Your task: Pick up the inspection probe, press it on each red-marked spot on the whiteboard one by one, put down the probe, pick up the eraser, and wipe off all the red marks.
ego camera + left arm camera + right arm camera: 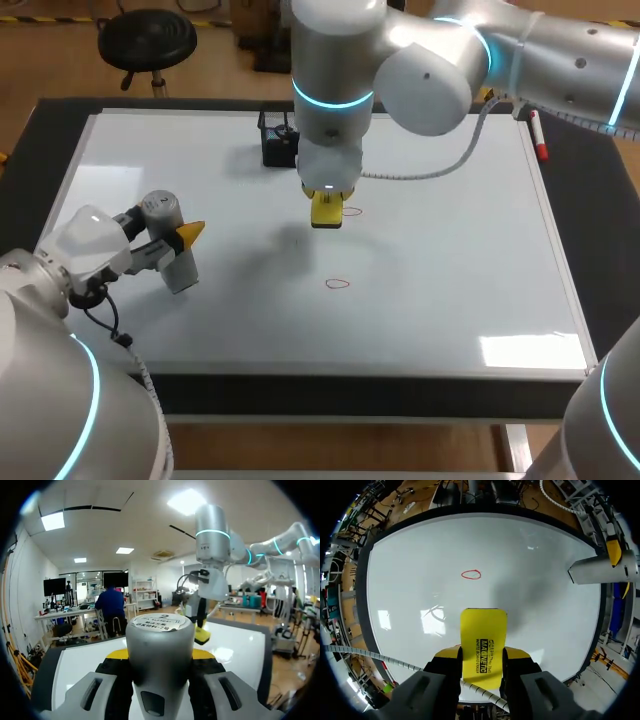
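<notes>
My left gripper is shut on the grey cylindrical probe, which stands nearly upright at the whiteboard's left side. In the left wrist view the probe fills the space between the fingers. My right arm reaches to the board's middle, where its gripper is shut on the yellow eraser and points straight down. A red mark lies just right of the eraser and another lies nearer the front. In the right wrist view the eraser sits between the fingers, with a red mark ahead of it.
A black holder stands on the board behind the right gripper. A red marker lies along the board's far right edge. The dark table borders the whiteboard on every side.
</notes>
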